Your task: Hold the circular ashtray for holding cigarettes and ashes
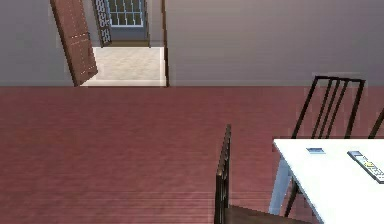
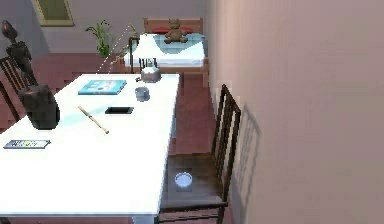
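We take the round dish (image 2: 183, 180) on the chair seat (image 2: 206, 186), 6 o'clock in the arm side view, for the ashtray. Gripper state we cannot tell. We go in low, minding the chair back (image 2: 228, 120).

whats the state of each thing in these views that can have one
door, swung open
book, closed, flat on the table
kettle, upright
teddy bear, sitting upright on the bed
chair, seat carrying a small round dish
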